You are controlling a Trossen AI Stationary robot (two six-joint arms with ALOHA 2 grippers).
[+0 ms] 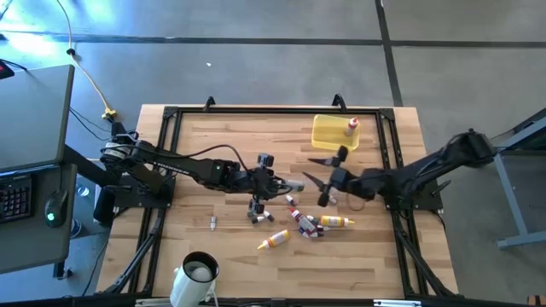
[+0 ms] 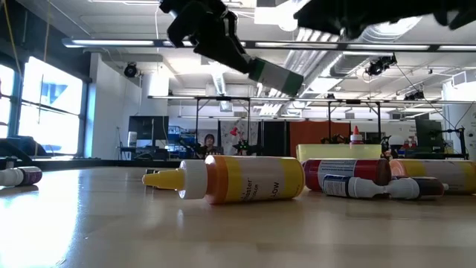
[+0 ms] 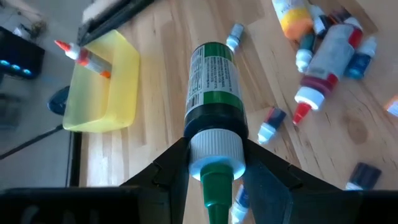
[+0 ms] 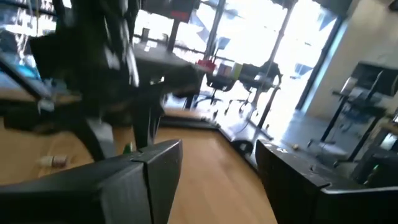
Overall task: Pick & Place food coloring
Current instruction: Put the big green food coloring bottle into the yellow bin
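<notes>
The green-labelled food coloring bottle with the white collar and green nozzle is clenched at its neck between the fingers of the left gripper, held off the wood near the centre of the high view. The remaining small bottles lie scattered just below centre. The translucent yellow rectangular tray, upper right of centre, holds one red-capped bottle. Risk: the grip is only at the neck, so the long body could pivot or slip during transfer. The right gripper, jaws released and empty, stands between the carried bottle and the tray; collision is possible. The wooden table would let a dropped bottle roll.
</notes>
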